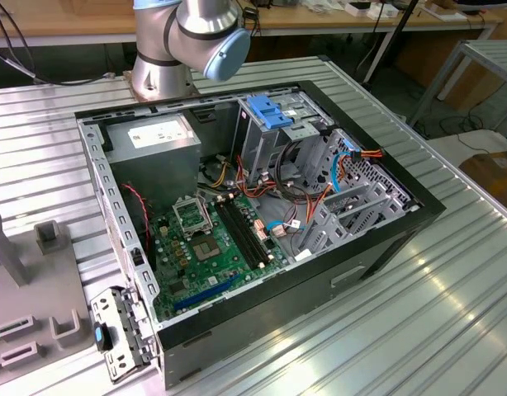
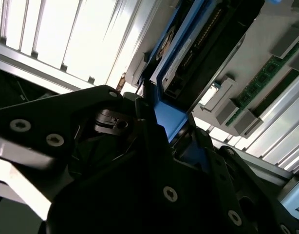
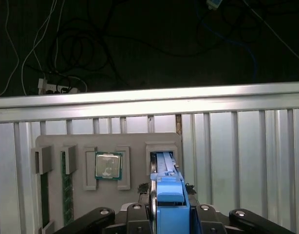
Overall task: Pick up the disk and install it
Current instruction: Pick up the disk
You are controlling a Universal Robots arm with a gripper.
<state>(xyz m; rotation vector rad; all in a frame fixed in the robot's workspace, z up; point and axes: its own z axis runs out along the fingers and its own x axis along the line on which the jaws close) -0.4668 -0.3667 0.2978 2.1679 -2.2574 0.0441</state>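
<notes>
Pinching the disk [image 3: 164, 165] by its blue end tab, the pincer [image 3: 170, 207] has a black finger on each side of the plastic in the first wrist view. The disk stands on edge at the slot at one end of a grey tray [image 3: 71, 141]; I cannot tell whether its lower edge sits in the slot or hangs just clear of it. On the same tray a square chip [image 3: 108, 165] lies in its own recess beside that slot, and green memory sticks [image 3: 66, 192] stand in narrow slots farther along. The tray rests on a ribbed metal table [image 3: 237, 146], close to its edge, with dark floor and loose cables [image 3: 66, 53] beyond.

In the second wrist view the pincer [image 2: 166, 127] grips the blue tab. The disk [image 2: 203, 44] — dark body, blue rail along its side, a row of connector pins at one end — runs away from the fingers toward the tray.

The exterior view shows an open computer case [image 1: 377, 243] lying on the table [image 1: 452, 322], beside the tray [image 1: 30, 276] at that view's left. Inside the case are a green board [image 1: 212, 247], a grey box [image 1: 154, 140] with a white label, and a drive cage topped by a pale blue bracket [image 1: 266, 111]. The arm [image 1: 196, 33] rises at the far side of the case — its base standing on the table.
</notes>
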